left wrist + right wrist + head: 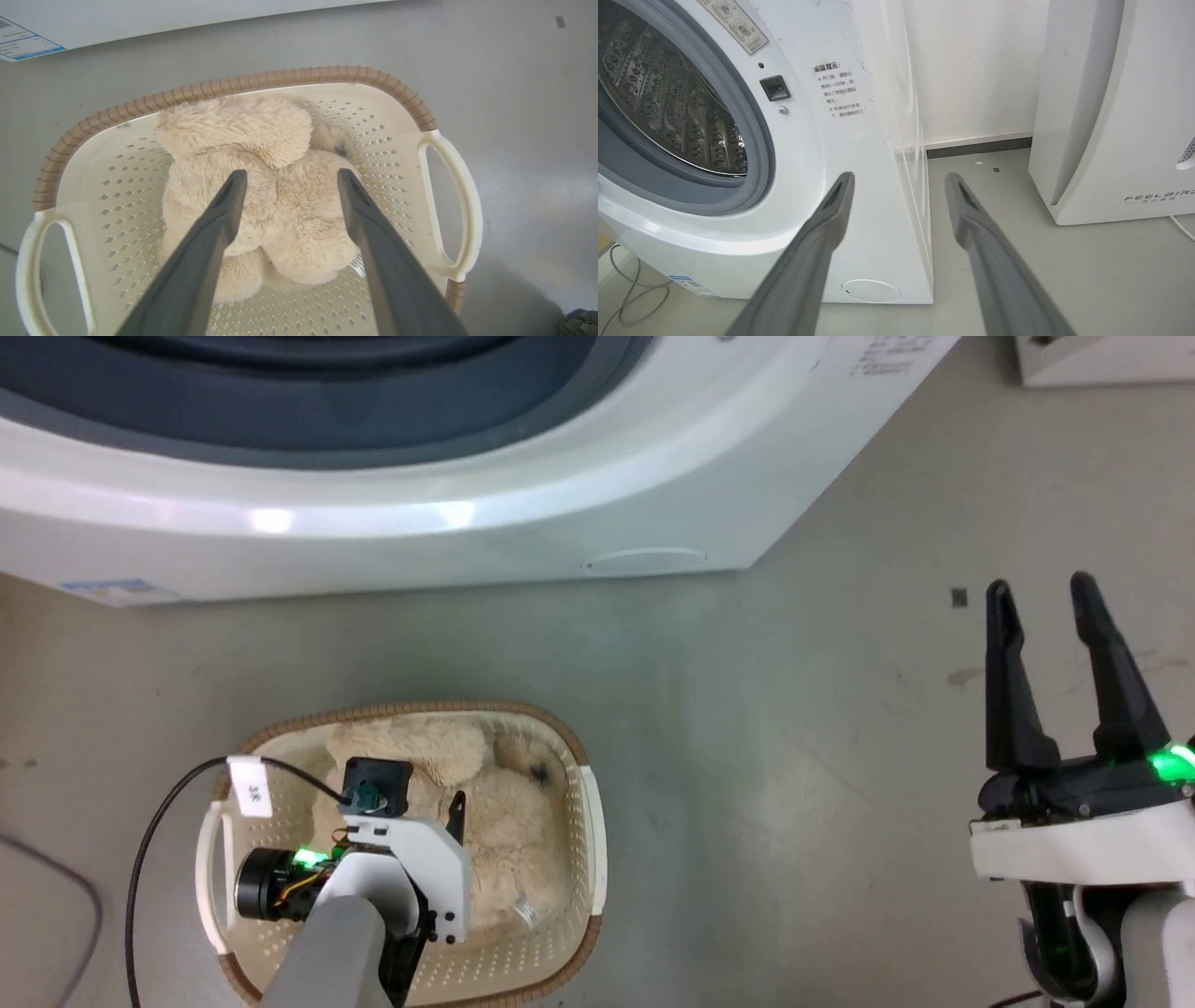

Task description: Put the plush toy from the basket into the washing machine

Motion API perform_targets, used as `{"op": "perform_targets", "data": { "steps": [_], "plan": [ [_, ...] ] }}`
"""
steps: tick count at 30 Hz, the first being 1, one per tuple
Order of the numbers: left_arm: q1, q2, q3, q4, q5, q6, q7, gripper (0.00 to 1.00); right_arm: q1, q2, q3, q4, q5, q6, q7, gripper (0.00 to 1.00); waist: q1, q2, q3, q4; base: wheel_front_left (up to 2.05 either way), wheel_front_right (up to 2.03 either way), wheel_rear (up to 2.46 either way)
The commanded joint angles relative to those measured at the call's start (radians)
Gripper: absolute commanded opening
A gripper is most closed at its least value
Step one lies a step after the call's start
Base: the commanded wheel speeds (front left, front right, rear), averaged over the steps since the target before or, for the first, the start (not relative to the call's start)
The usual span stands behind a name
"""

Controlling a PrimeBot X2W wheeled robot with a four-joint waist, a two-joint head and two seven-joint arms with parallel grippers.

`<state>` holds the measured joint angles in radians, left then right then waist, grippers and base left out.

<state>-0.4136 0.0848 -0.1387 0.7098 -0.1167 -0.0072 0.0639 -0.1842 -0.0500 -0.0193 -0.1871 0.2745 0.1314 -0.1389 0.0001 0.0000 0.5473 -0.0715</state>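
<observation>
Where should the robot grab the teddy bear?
Probably the teddy bear by its plump middle, from straight above: it lies curled low in the basket, whose walls block the sides. The open left gripper hangs right over it.

Laundry corner; home or test room, I cannot tell. Before me: white front-loading washing machine (808, 163), steel drum (668, 102) inside grey rubber ring (754, 154), printed notice (840, 91) on its front. Second white appliance (1120, 116) with grey lettering near it, on my right. Bare grey floor (747, 709), plain white wall (971, 70), dark skirting (978, 148). Loose cable (639, 275) on floor by machine. Perforated basket (420, 707), brown rim, on floor.
</observation>
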Motion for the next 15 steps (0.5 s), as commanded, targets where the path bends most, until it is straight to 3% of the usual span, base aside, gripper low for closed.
{"op": "perform_targets", "data": {
  "steps": [1,15],
  "plan": [
    [-0.039,0.01,-0.011,0.036,-0.006,0.003,0.005,1.0,-0.027,0.0,-0.003,-0.019,0.013,0.0,-0.013,1.0,-0.0001,0.0,0.041,0.002,0.0,0.0,0.0],
    [-0.153,0.017,-0.055,0.179,-0.034,0.011,0.02,1.0,-0.069,0.0,0.0,-0.075,0.043,0.0,-0.042,1.0,-0.0001,0.0,0.185,-0.003,0.0,0.0,0.0]
  ]
}}
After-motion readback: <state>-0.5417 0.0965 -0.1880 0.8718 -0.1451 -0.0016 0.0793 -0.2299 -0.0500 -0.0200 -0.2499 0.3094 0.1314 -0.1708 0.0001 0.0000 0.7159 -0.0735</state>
